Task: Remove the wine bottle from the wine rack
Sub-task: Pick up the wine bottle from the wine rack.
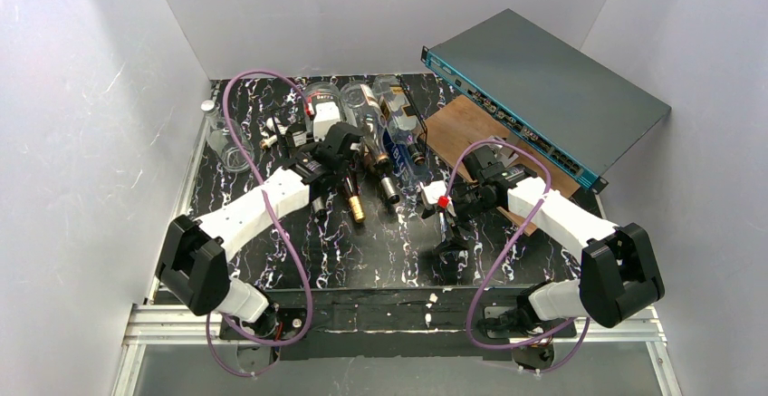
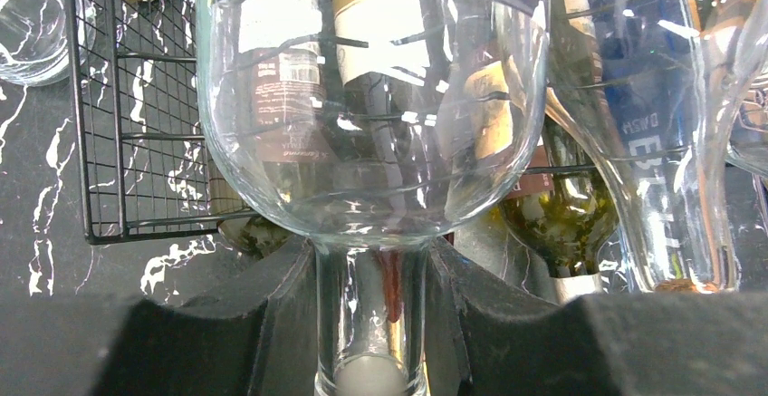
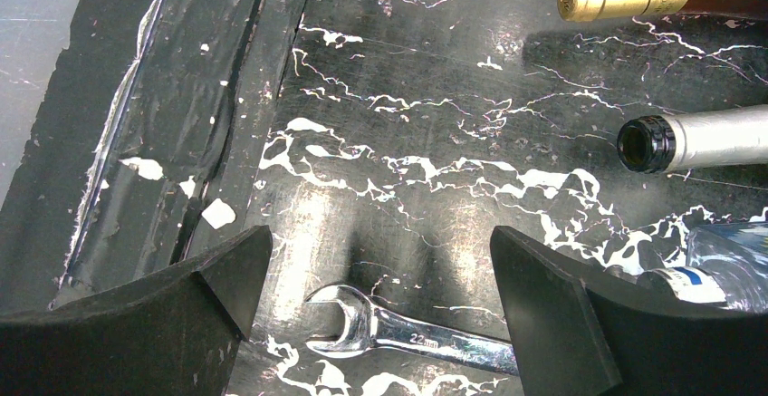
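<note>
A clear glass wine bottle lies with its neck towards me, over the black wire wine rack. My left gripper is shut on the bottle's neck, with a finger pressed on each side. In the top view the left gripper reaches into the row of bottles at the back, which hides most of the rack. My right gripper is open and empty, low over the table. It is also in the top view, right of centre.
A blue-tinted bottle and a green bottle lie right of the held one. A 22 mm wrench lies under the right gripper, with bottle necks nearby. A grey box with a teal edge and a glass bottle stand at the sides.
</note>
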Controlling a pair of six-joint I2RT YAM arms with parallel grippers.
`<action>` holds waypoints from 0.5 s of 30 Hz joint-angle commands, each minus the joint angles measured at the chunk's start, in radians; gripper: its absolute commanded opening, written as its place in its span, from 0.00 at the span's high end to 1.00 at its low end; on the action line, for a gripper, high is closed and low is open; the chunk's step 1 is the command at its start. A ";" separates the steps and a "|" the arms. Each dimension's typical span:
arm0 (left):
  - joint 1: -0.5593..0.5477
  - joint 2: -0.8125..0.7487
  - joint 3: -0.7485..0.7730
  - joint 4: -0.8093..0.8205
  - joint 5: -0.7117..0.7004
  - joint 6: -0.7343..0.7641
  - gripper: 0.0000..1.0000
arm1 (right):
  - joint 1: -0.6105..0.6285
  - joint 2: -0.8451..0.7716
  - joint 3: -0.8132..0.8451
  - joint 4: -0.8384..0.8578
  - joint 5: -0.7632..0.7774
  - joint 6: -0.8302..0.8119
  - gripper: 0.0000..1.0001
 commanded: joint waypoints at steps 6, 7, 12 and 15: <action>-0.003 -0.146 0.006 0.142 -0.143 -0.032 1.00 | -0.005 -0.019 0.016 0.000 -0.015 -0.010 0.00; -0.003 -0.152 0.002 0.139 -0.140 -0.034 1.00 | -0.005 -0.019 0.016 0.000 -0.015 -0.010 0.00; -0.003 -0.195 -0.021 0.124 -0.117 -0.052 1.00 | -0.006 -0.017 0.015 0.000 -0.017 -0.010 0.00; -0.003 -0.224 -0.042 0.118 -0.104 -0.061 1.00 | -0.006 -0.015 0.015 -0.001 -0.017 -0.012 0.00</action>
